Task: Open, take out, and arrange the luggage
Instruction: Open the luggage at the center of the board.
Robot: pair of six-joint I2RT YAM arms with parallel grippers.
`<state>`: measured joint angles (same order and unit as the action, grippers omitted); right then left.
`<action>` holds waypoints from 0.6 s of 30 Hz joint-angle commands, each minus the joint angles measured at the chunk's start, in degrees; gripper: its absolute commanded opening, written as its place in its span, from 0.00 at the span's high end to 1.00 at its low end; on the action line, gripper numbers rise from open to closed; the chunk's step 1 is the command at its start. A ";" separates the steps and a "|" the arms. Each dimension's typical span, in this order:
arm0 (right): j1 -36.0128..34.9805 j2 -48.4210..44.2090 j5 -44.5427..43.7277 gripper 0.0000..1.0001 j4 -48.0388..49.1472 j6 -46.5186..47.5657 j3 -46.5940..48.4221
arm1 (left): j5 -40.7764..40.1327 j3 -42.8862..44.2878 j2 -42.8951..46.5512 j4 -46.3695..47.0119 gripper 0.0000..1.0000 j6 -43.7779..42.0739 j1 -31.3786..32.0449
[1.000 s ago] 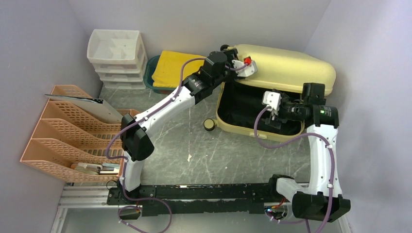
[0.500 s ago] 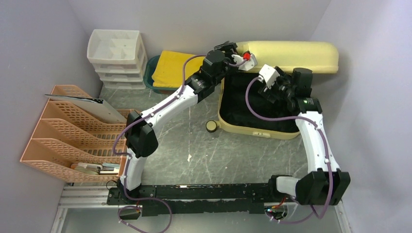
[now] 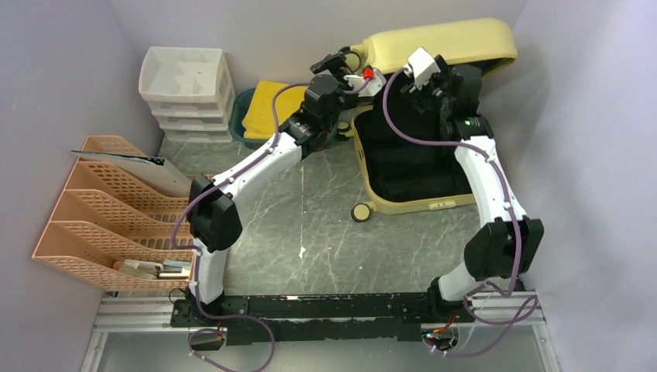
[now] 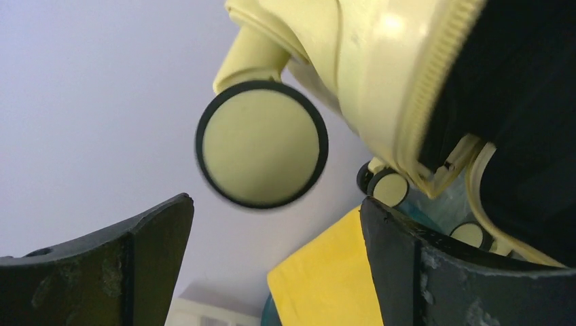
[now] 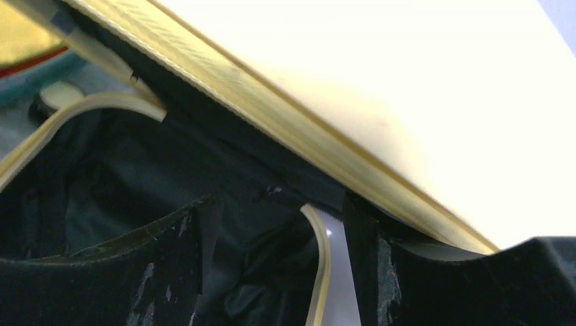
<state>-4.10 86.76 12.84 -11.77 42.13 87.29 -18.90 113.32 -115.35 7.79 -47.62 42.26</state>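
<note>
The luggage [image 3: 442, 43], pale yellow with black lining, lies open at the back right. Its lid stands raised toward the back wall above the base [image 3: 403, 203]. My left gripper [image 3: 335, 62] is at the lid's left corner, open and holding nothing. In the left wrist view a yellow wheel [image 4: 261, 144] hangs just above the left gripper [image 4: 275, 204], apart from both fingers. My right gripper [image 3: 435, 81] is under the raised lid. In the right wrist view the right gripper [image 5: 277, 200] is open over the black lining [image 5: 102, 190], and the lid's rim [image 5: 285, 122] lies across its right finger.
A teal tray with a yellow cloth [image 3: 271, 108] sits left of the suitcase, beside a white drawer unit [image 3: 186, 85]. An orange file rack [image 3: 108, 209] stands along the left wall. A small pale scrap [image 3: 302, 252] lies on the grey table. Walls close in at the back and right.
The lid rose from low over the base to upright near the back wall. My right gripper moved up and back under it. My left gripper opened wider. The base shifted right.
</note>
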 commanded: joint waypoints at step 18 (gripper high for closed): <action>-7.99 36.39 -29.80 0.23 -2.09 -1.46 49.07 | 16.30 -31.39 19.98 -15.93 0.04 11.14 -1.40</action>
<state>-12.49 123.11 -9.19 -15.00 40.84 134.37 -9.61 84.16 -99.04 -5.41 -38.11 39.97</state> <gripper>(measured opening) 0.753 0.965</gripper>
